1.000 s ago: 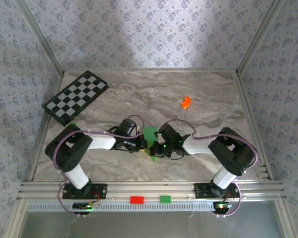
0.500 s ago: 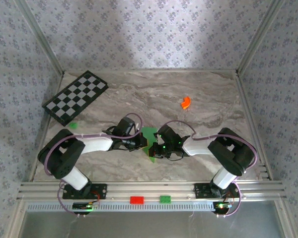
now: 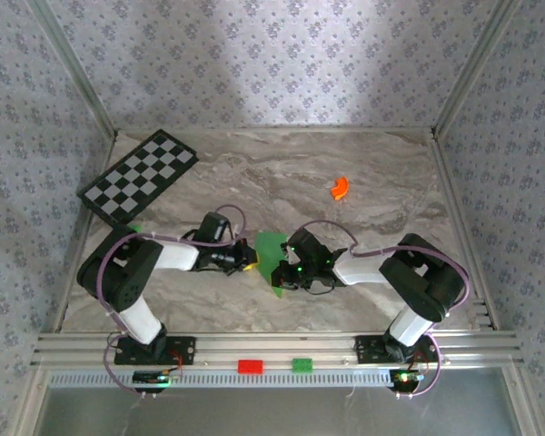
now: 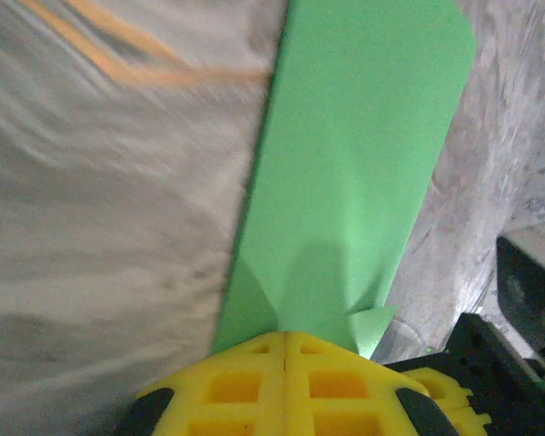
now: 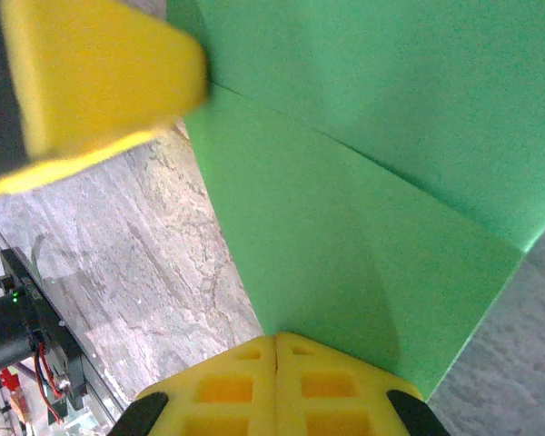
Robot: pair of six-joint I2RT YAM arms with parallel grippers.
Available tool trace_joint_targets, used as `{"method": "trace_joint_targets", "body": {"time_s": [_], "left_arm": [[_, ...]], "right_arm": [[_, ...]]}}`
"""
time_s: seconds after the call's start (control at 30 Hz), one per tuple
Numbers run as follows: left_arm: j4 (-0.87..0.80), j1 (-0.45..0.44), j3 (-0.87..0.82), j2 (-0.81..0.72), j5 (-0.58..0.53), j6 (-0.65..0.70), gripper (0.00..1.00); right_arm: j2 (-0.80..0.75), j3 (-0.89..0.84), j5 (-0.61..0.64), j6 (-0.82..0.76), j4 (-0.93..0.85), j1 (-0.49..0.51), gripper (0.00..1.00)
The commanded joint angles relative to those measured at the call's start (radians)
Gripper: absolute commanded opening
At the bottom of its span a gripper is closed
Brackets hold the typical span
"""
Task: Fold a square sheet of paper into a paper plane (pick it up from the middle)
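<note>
**A:** Where was the sheet of paper (image 3: pixel 272 257) at that moment?

**B:** Near the front middle of the marble table (image 3: pixel 391 173), between the two grippers. It was partly folded. The right wrist view showed a straight crease running across the green surface.

**A:** What was the left gripper (image 3: pixel 248 262) doing?

**B:** It met the paper's left edge. In the left wrist view its yellow fingers (image 4: pixel 236 386) were pressed tight together. The green strip ran straight out from under them, with no wrinkles at the fingertips, so it was not clamped on the paper.

**A:** And the right gripper (image 3: pixel 284 272)?

**B:** It was much the same, on the sheet's lower right side. Its fingers (image 5: pixel 218 386) were closed with the paper pressed down under them. In that view one of the left gripper's yellow fingers touched the sheet where the crease ended.

**A:** Was anything else about?

**B:** An orange curved piece (image 3: pixel 339 188) lay well apart, toward the far right. A checkered board (image 3: pixel 139 177) sat angled at the far left. A red block (image 3: pixel 250 366) and a green block (image 3: pixel 302 365) rested on the front rail between the arm bases.
</note>
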Motion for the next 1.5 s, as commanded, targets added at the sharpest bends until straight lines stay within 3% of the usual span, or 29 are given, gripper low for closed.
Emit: {"method": "trace_joint_targets", "body": {"time_s": [0.0, 0.1, 0.3, 0.47, 0.63, 0.8, 1.0, 1.13, 1.3, 1.47], "left_arm": [[-0.087, 0.08, 0.013, 0.026, -0.065, 0.057, 0.03], [-0.107, 0.113, 0.019, 0.008, -0.054, 0.064, 0.03], [-0.192, 0.081, 0.048, -0.115, -0.063, 0.06, 0.05], [-0.199, -0.036, 0.068, -0.141, -0.069, 0.076, 0.06], [-0.129, -0.141, 0.075, -0.034, -0.083, 0.052, 0.05], [-0.142, -0.117, 0.045, 0.023, -0.139, 0.051, 0.03], [-0.156, 0.011, 0.031, 0.024, -0.114, 0.061, 0.03], [-0.233, 0.041, 0.077, -0.008, -0.122, 0.11, 0.03], [-0.222, 0.021, 0.087, -0.104, -0.111, 0.101, 0.06], [-0.218, -0.053, 0.094, -0.174, -0.112, 0.122, 0.09]], "right_arm": [[0.053, -0.06, 0.071, -0.012, -0.183, 0.007, 0.0], [0.053, -0.063, 0.065, -0.017, -0.176, 0.005, 0.0], [0.048, -0.05, 0.043, -0.058, -0.198, -0.014, 0.0], [0.036, -0.043, 0.03, -0.093, -0.228, -0.039, 0.0], [0.024, -0.046, 0.031, -0.095, -0.23, -0.048, 0.0], [0.03, -0.048, 0.031, -0.094, -0.225, -0.047, 0.0], [0.035, -0.048, 0.024, -0.093, -0.213, -0.048, 0.0], [0.041, -0.047, 0.02, -0.093, -0.208, -0.047, 0.0], [0.043, -0.043, 0.015, -0.1, -0.204, -0.049, 0.0], [0.043, -0.038, 0.01, -0.103, -0.205, -0.05, 0.0]]}}
